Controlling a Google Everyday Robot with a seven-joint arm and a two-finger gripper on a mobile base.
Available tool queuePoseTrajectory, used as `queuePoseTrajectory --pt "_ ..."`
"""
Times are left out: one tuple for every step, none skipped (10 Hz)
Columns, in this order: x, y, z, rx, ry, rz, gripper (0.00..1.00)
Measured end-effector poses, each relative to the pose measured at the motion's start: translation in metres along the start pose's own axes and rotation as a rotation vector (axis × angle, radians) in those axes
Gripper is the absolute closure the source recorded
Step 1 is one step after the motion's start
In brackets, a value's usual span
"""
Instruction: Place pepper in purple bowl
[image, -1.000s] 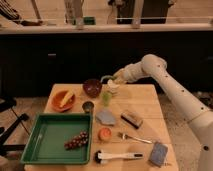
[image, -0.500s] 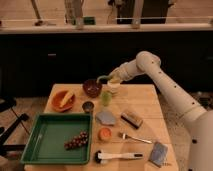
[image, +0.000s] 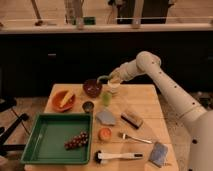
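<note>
The purple bowl (image: 92, 88) stands at the back of the wooden table (image: 145, 102), dark inside. My gripper (image: 106, 79) hangs above the white cup, right of the bowl, reaching in from the right. It is shut on a small slender green thing at its tip, the pepper (image: 102, 78). The pepper is over the bowl's right edge and does not touch the bowl.
A pale green cup (image: 106, 98) stands just below the gripper, with a small dark cup (image: 88, 106) and an orange bowl (image: 64, 100) to its left. A green tray (image: 50, 137) holds grapes (image: 75, 141). Nearer lie a fork (image: 135, 138), a white brush (image: 119, 156) and a sponge (image: 159, 153).
The arm has hardly moved, keeping the gripper beside the purple bowl's right rim. Nothing on the table has moved.
</note>
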Motion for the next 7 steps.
queuePoseTrajectory --pt "-0.003 -0.002 0.000 -0.001 -0.023 -0.027 1.00" --pt "-0.013 -0.003 0.005 -0.007 -0.053 -0.062 1.00" --pt "-0.029 -0.004 0.015 -0.019 -0.090 -0.107 1.00" --pt "-0.041 -0.005 0.024 -0.032 -0.119 -0.140 1.00" --pt "-0.050 -0.004 0.033 -0.047 -0.144 -0.165 1.00" --pt "-0.058 -0.005 0.042 -0.069 -0.172 -0.187 1.00" --pt "-0.059 -0.005 0.048 -0.086 -0.187 -0.198 1.00"
